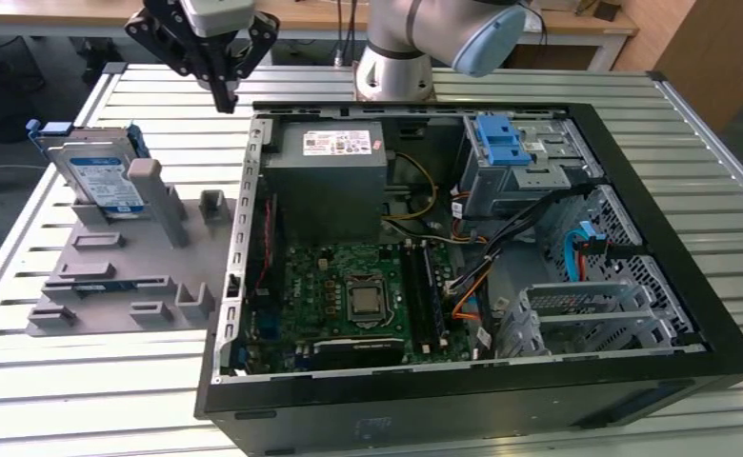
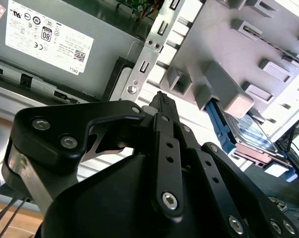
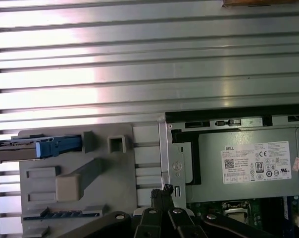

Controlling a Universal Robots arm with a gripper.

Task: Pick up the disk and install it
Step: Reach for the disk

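Note:
The disk [image 1: 102,181] is a silver hard drive with a white-and-blue label and blue side rails. It stands leaning in a grey fixture [image 1: 130,276] at the exterior view's left. It shows edge-on in the first wrist view [image 3: 21,148] and behind a grey post in the second wrist view [image 2: 253,131]. My gripper [image 1: 226,95] hangs above the table, to the exterior view's right of the disk and near the case's far corner. Its black fingertips [image 2: 162,99] meet with nothing between them, as the first wrist view's gripper [image 3: 164,191] also shows.
An open black computer case [image 1: 676,286] lies on the slatted metal table [image 1: 714,162]. Inside it are a grey power supply [image 1: 333,143], a motherboard [image 1: 359,295], cables and a drive cage with a blue latch [image 1: 505,143]. The arm's base [image 1: 397,67] stands behind the case.

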